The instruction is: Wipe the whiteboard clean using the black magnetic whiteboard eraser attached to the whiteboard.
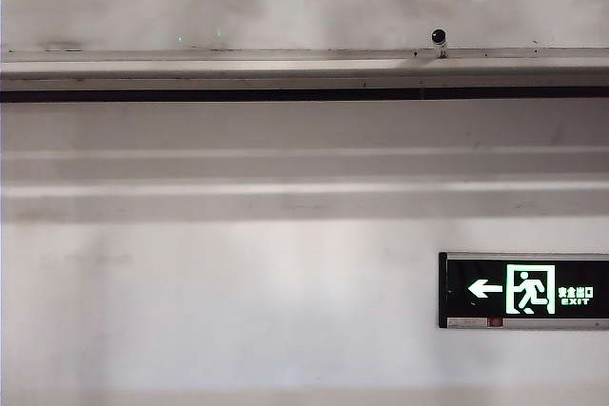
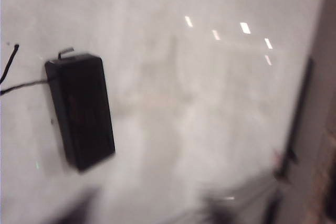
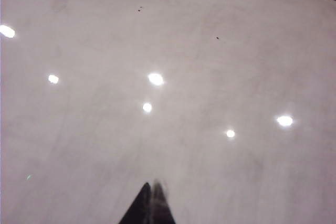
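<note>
— Two grippers; which is nearer the eraser (image 2: 80, 111)?
— Left gripper (image 2: 157, 211), a blur with jaws apart, holding nothing; the eraser sticks to the whiteboard (image 2: 210, 103) off to one side, long axis slightly tilted.
— And the right gripper (image 3: 149, 203)?
— Clenched empty over bare board.

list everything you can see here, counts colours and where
whiteboard: 1, glossy white with faint grey smears, fills both wrist views
eraser: 1, black, stuck flat on the whiteboard, untouched
rail: 1, pale metal, along the board's edge in the exterior view
exit sign: 1, black and green, on the wall below
small dark knob: 1, on the rail
left gripper: 1, blurred, dark, short of the eraser
right gripper: 1, dark, jaws together, facing bare board
</note>
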Available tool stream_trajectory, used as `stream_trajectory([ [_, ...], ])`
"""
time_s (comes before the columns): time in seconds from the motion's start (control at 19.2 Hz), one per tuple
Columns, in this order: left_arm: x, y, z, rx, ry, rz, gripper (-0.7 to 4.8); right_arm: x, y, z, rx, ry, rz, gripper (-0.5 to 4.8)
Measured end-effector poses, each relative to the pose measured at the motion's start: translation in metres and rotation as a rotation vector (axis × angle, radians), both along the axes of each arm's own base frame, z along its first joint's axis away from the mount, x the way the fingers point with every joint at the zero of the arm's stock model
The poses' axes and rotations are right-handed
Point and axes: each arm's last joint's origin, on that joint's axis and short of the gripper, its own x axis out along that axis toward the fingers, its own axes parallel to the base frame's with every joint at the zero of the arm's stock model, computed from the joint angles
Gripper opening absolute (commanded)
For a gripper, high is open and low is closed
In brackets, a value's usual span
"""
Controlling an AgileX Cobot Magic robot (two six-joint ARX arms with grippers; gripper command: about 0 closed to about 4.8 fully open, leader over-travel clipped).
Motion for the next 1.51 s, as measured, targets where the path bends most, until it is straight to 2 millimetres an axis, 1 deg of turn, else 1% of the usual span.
stream_trajectory([
  [0.05, 0.01, -0.013, -0.006, -0.034, -0.009, 0.031, 4.79, -0.003, -0.002, 0.0, -0.008, 0.014, 0.0, -0.01],
  [0.21, 0.035, -0.039, -0.009, -0.084, -0.019, 0.08, 4.79, -0.006, -0.003, 0.0, -0.021, 0.032, 0.003, -0.01],
  [0.37, 0.059, -0.065, -0.001, -0.149, -0.016, 0.16, 4.79, -0.01, -0.003, 0.001, -0.032, 0.029, 0.027, -0.01],
  [0.57, 0.085, -0.087, 0.0, -0.208, -0.011, 0.245, 4.79, -0.01, 0.002, 0.0, -0.048, 0.042, 0.052, -0.01],
  [0.73, 0.103, -0.099, -0.006, -0.226, -0.003, 0.285, 4.79, -0.012, 0.005, 0.0, -0.056, 0.037, 0.076, -0.01],
  [0.89, 0.117, -0.107, -0.011, -0.263, 0.015, 0.369, 4.79, -0.013, 0.007, 0.0, -0.064, 0.039, 0.093, -0.01],
  [0.99, 0.124, -0.111, -0.017, -0.265, 0.02, 0.383, 4.79, -0.014, 0.008, 0.0, -0.062, 0.039, 0.095, -0.01],
  [1.15, 0.131, -0.118, -0.027, -0.252, 0.035, 0.383, 4.79, -0.018, 0.011, 0.0, -0.068, 0.043, 0.12, -0.01],
  [1.51, 0.139, -0.126, -0.038, -0.275, 0.035, 0.37, 4.79, -0.025, 0.006, 0.003, -0.065, 0.039, 0.118, -0.01],
])
